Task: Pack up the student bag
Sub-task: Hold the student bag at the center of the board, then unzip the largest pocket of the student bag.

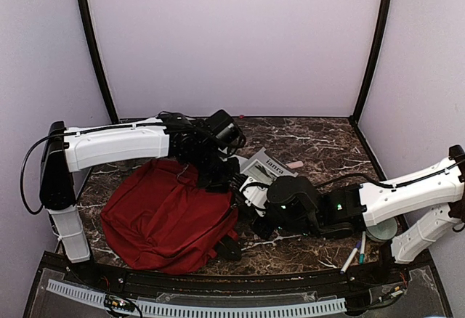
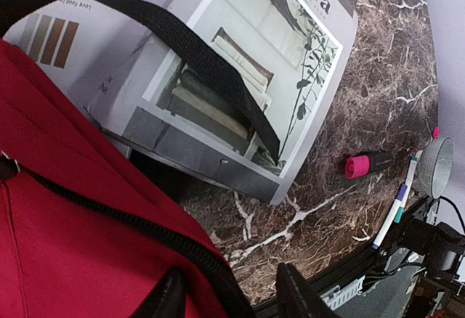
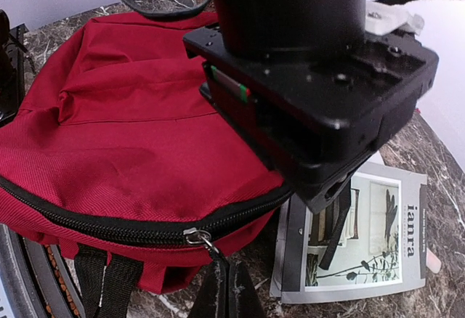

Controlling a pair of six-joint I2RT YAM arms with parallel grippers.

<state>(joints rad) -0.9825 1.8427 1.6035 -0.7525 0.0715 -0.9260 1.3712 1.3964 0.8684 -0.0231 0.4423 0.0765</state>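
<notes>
— Tugging straight along the track suits us: our right gripper, closed, pinches the zipper pull of the student bag, flat beside the magazine.
— Our left gripper, half-open astride its edge, should brace it.

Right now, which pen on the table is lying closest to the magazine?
The short, fat black marker with the pink cap. The two thin white pens lie farther away from the grey furniture magazine.

Your left arm and right arm wear white shells over black joints; thin black cables loop along both, and a green light glows on the right wrist.
</notes>
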